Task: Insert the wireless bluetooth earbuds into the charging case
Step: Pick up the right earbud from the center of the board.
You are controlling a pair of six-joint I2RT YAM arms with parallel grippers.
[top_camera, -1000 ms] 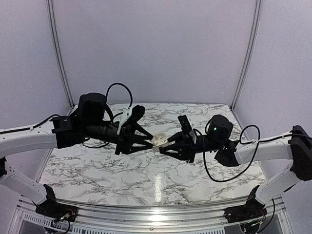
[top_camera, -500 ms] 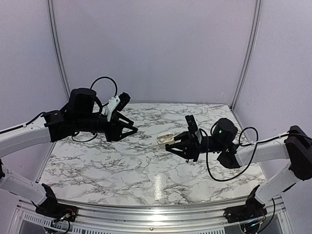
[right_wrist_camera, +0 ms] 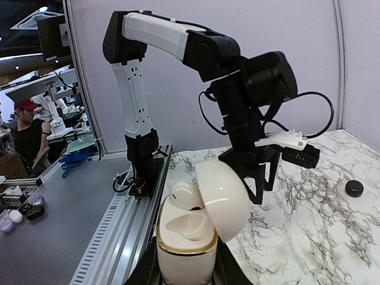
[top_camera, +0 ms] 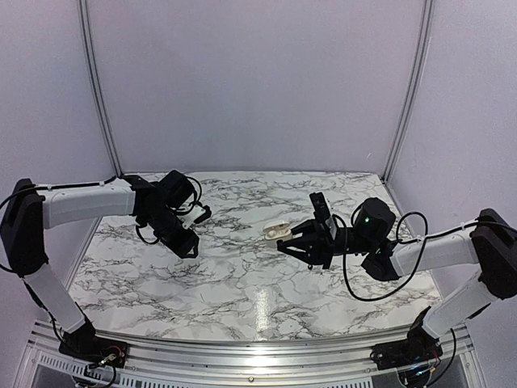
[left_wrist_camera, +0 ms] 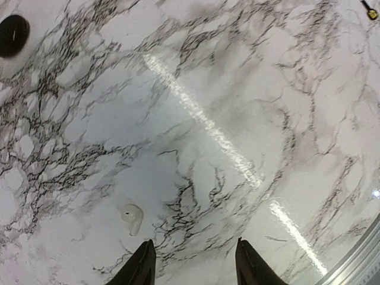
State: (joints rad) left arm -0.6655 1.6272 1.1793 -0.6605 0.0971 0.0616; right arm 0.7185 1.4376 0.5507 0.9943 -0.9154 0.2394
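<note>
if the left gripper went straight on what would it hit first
The left gripper would probably meet the marble tabletop; the white earbud lies just beside its gap, depth unclear.

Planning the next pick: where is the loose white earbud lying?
In the left wrist view, the loose earbud lies on the marble table, left side, just ahead of the left hand, close beside one fingertip.

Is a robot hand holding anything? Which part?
The right gripper clamps the open charging case by its lower body. The left gripper holds nothing, open above a loose earbud.
</note>
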